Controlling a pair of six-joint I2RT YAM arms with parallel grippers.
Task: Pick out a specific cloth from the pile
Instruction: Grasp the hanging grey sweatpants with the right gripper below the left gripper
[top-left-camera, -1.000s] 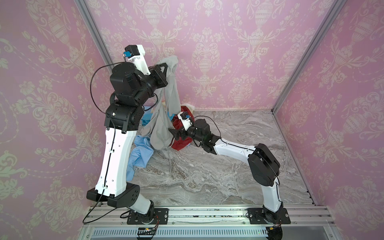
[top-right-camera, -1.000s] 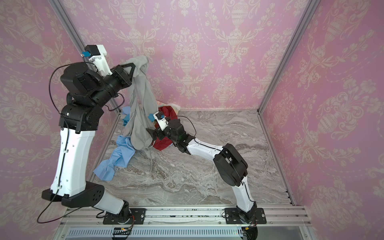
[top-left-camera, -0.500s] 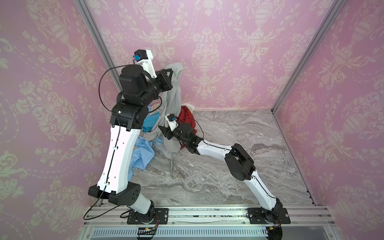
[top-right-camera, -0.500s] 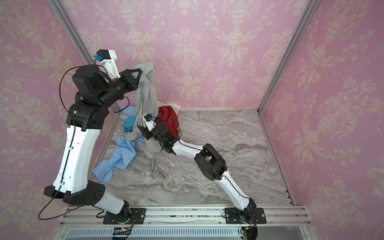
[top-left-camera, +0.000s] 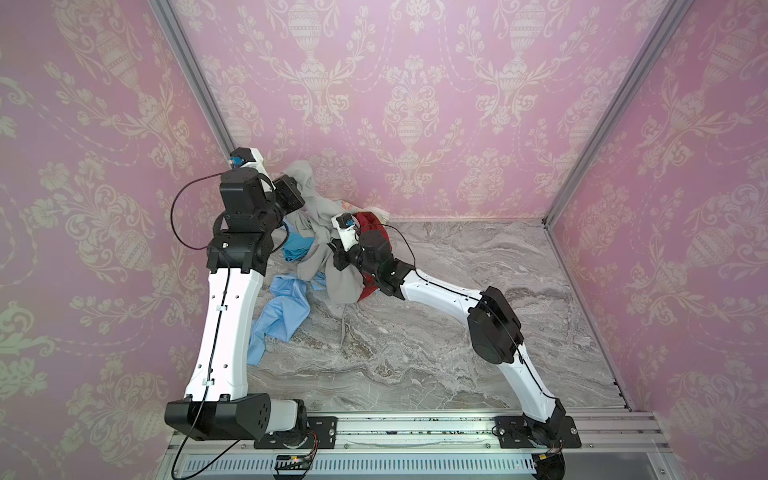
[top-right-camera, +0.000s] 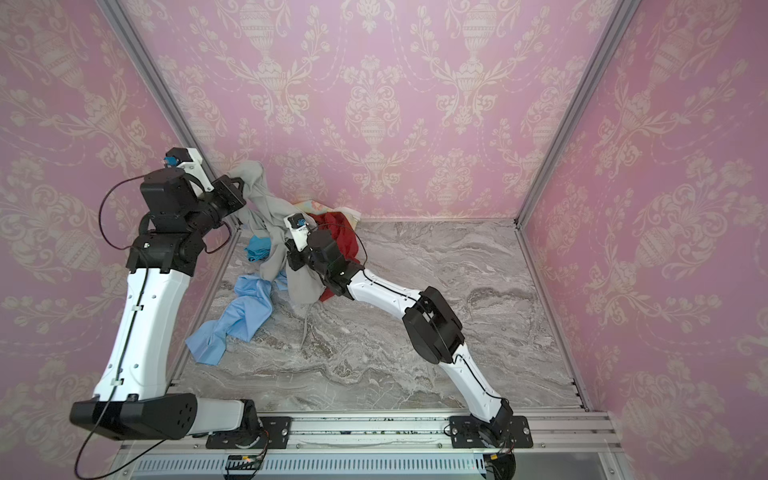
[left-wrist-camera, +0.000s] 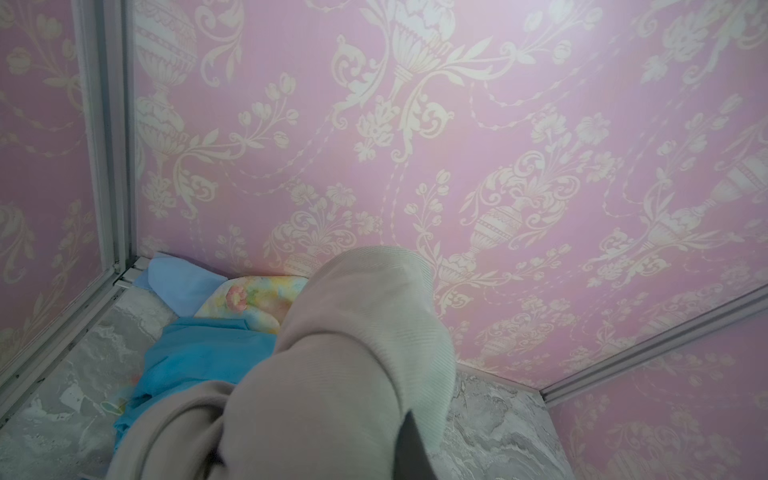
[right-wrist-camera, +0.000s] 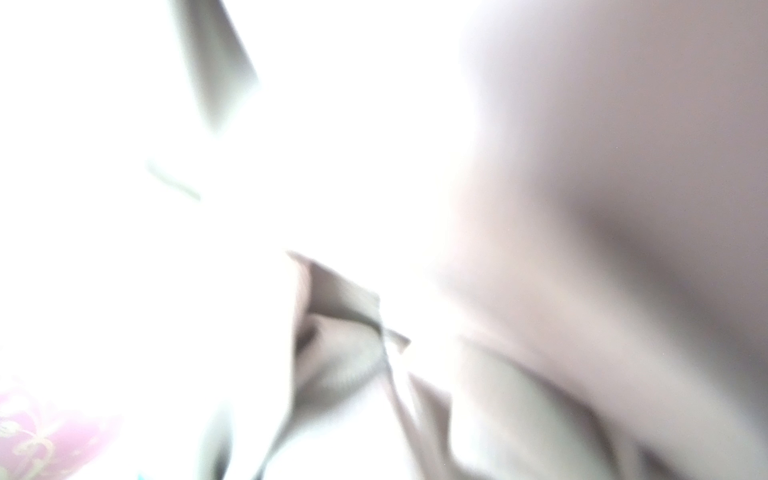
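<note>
The cloth (top-left-camera: 318, 208) (top-right-camera: 266, 208), plain light grey, hangs stretched in both top views from the back-left corner down to the marble floor. My left gripper (top-left-camera: 300, 189) (top-right-camera: 245, 187) is shut on its top end, raised above the pile. In the left wrist view the cloth (left-wrist-camera: 332, 374) covers the jaws, and only one dark fingertip (left-wrist-camera: 409, 449) shows. My right gripper (top-left-camera: 337, 259) (top-right-camera: 293, 262) is shut on the cloth's lower part, its fingers buried in the folds. The right wrist view is washed out and filled with blurred grey cloth (right-wrist-camera: 582, 249). The pile (top-left-camera: 368, 220) lies behind and beside it.
The pile holds a dark red cloth (top-right-camera: 336, 232), a turquoise cloth (top-left-camera: 297, 249) (left-wrist-camera: 199, 353), a floral cloth (top-right-camera: 309, 205) (left-wrist-camera: 253, 295) and a pale blue cloth (top-left-camera: 286, 307) (top-right-camera: 245, 307) spread forward-left. Pink patterned walls close in the back and both sides.
My left gripper has come down and a little left with the cloth's top end. My right gripper went from open to shut on the hanging cloth.
</note>
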